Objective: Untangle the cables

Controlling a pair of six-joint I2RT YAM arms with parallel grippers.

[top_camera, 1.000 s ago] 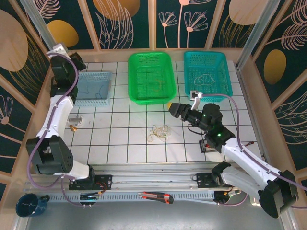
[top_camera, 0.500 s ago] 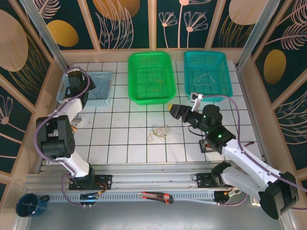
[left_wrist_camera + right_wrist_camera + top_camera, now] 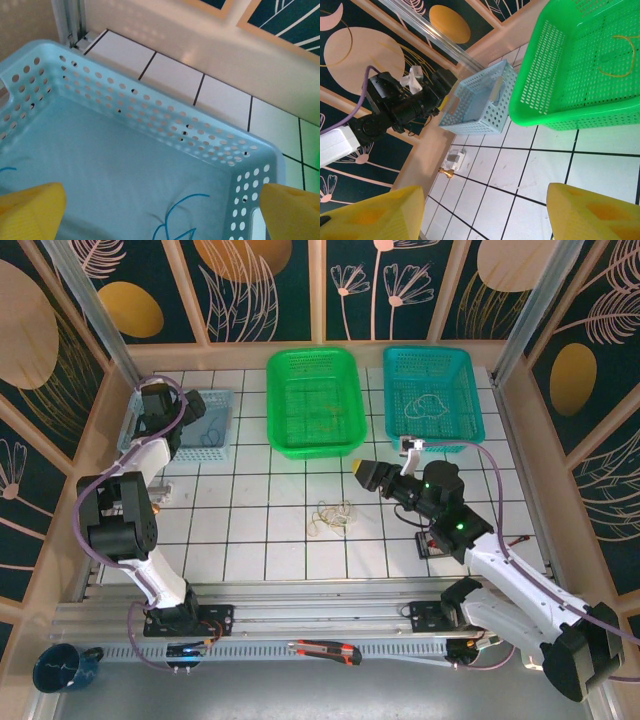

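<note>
Cables [image 3: 333, 517] lie near the open right jaws.

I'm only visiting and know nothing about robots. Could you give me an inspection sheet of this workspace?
Surface: white tiled table, walled in.
Job's things: tangled cables loose mid-table; blue cable in the light blue basket; yellowish cable in the green basket; whitish cable in the teal basket.
Clutter: box cutter on the near rail; blue mug at the near left corner.
Grippers: left gripper open above the light blue basket; right gripper open, empty, between tangle and baskets.
Cables: purple-grey arm cords along both arms.
Surroundings: patterned wall panels.
</note>
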